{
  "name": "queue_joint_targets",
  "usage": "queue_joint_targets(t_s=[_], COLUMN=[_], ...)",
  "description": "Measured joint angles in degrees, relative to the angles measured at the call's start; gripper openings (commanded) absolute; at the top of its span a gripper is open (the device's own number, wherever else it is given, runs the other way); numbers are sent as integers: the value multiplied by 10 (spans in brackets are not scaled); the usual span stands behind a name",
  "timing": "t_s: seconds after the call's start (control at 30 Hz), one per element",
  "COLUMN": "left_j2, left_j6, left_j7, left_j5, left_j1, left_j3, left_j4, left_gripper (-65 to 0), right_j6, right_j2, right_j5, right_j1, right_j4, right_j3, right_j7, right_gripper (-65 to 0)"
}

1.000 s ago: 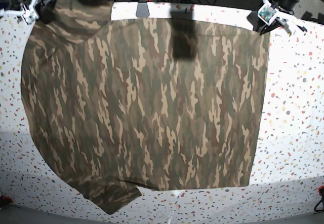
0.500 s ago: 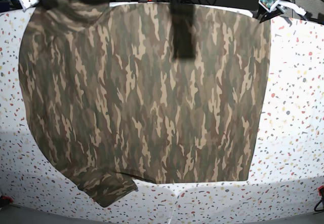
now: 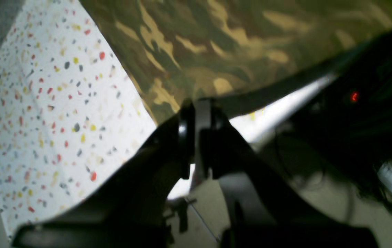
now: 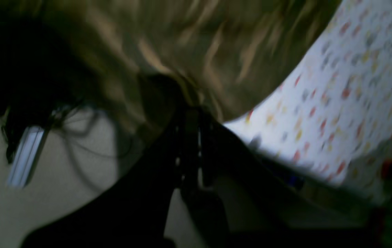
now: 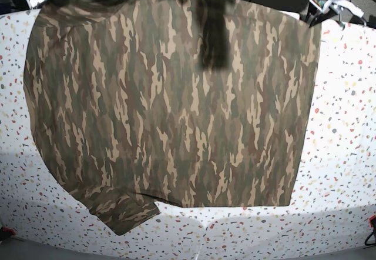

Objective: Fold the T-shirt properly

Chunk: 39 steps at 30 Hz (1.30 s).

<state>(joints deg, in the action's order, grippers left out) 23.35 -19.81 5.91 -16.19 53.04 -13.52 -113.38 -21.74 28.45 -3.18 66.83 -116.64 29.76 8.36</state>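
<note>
both grippers clenched on the t-shirt (image 5: 170,101) far corners: left gripper (image 3: 196,113), right gripper (image 4: 190,113); cloth runs from them toward the near worktop (image 5: 346,154) edge.

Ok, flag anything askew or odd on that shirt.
The T-shirt's far side is held up off the table, and one sleeve at the near edge is bunched and folded, sticking out past the hem. A dark vertical patch near the top looks like a shadow rather than damage.
</note>
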Motion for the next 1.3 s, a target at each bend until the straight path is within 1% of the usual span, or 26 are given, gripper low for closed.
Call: queue_joint_targets(t_s=[0.07,0.13,0.2,0.27,0.33,0.4,0.43,0.5,0.6,0.73,0.87,0.93,0.97,1.07,1.2,1.3], left_j2=[0,0,0,0,0,-2,-2,-2,-2,-2,-2,-3,-3,-3,-3,-3], left_j6=[0,-1,0,-1,-1,-3,-3,-3,-2,-3,-9,-9,-7,-3,-4,-4], left_j7=[-21,-48,-62,-61,-62,-85,-99,-107,-115,-119,-119,-119,-119,-119,-119,-120], left_j5=[32,47,58,71,70,71,71,74,107,115,115,115,114,113,113,112], left_j1=[-19,-35,-52,-71,-93,-113,-124,-144,-170,-200,-231,-246,-253,-274,-299,-315], left_j3=[0,0,0,0,0,0,1,0,0,1,9,21,28,50,69,69], left_j4=[0,0,0,0,0,0,0,3,7,42,86,99,106,128,160,175], left_gripper=[-650,-650,-650,-650,-650,-650,-650,-650,-650,-650,-650,-650,-650,-650,-650,-650], right_j6=[1,0,-2,-1,1,0,0,0,0,0,-8,-7,-10,-50,-64,-103], right_j2=[13,20,30,46,64,80,86,97,99,99,110,111,111,112,111,111], right_j5=[0,-5,-33,-64,-94,-108,-107,-107,-108,-109,-160,-168,-167,-167,-166,-165], right_j1=[-26,-48,-70,-95,-117,-137,-150,-176,-211,-241,-274,-297,-309,-344,-384,-416], right_j4=[0,0,0,0,0,0,0,0,0,28,81,107,118,145,191,220], right_j3=[0,1,1,1,1,1,1,1,1,0,-2,-2,-2,-3,-12,-13], right_j7=[0,1,13,36,64,86,88,87,83,84,82,79,76,73,70,71], right_gripper=[-650,-650,-650,-650,-650,-650,-650,-650,-650,-650,-650,-650,-650,-650,-650,-650])
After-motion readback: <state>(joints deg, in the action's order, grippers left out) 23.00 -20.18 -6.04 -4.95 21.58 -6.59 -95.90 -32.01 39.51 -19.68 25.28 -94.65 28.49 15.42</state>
